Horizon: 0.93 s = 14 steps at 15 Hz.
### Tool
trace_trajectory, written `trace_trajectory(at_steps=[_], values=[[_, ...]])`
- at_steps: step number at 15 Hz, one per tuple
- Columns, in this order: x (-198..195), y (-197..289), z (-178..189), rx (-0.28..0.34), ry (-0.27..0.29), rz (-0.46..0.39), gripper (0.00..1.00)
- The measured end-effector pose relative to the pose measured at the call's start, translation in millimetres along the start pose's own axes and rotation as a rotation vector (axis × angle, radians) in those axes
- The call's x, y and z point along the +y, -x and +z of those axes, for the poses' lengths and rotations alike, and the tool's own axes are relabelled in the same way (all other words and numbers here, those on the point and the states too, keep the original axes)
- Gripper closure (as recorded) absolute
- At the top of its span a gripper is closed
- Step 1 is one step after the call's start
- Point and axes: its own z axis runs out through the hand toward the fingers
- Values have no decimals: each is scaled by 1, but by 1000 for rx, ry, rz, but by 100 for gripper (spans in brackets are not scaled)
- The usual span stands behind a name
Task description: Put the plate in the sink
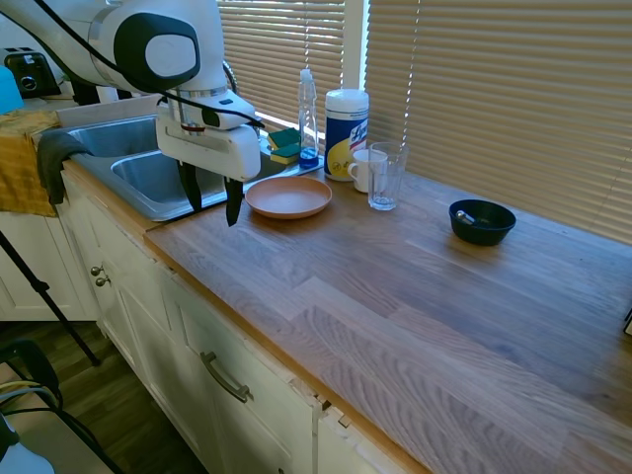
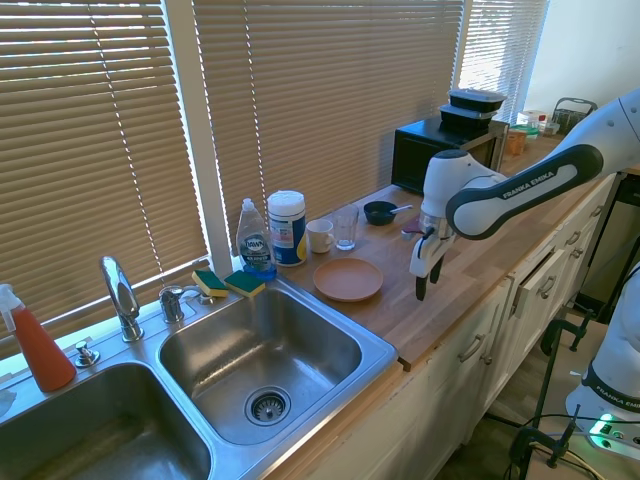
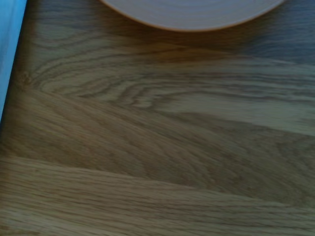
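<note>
The salmon-pink plate (image 1: 288,197) (image 2: 348,279) lies flat on the wooden counter, just beside the sink's right basin (image 1: 148,178) (image 2: 262,355). Its rim (image 3: 192,17) shows in the wrist view over bare wood. My gripper (image 1: 211,200) (image 2: 425,272) hangs over the counter's front part, a short way from the plate on the side nearer the counter edge. Its two dark fingers stand apart and hold nothing, so it is open. It does not touch the plate.
Behind the plate stand a dish soap bottle (image 1: 308,118), a wipes canister (image 1: 346,133), a white mug (image 1: 363,170) and a clear glass (image 1: 385,176). Sponges (image 2: 228,283) lie by the sink. A dark bowl (image 1: 481,221) sits farther along. A yellow towel (image 1: 25,163) hangs at the sink's far side.
</note>
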Motion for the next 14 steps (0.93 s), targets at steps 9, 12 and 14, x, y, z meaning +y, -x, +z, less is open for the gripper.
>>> trace_trajectory(at_steps=[9, 12, 14], values=[[-14, -45, -22, 42, -83, 68, 0], [-23, -87, -18, 38, -144, 113, 0], [-30, -113, -13, 32, -177, 116, 0]])
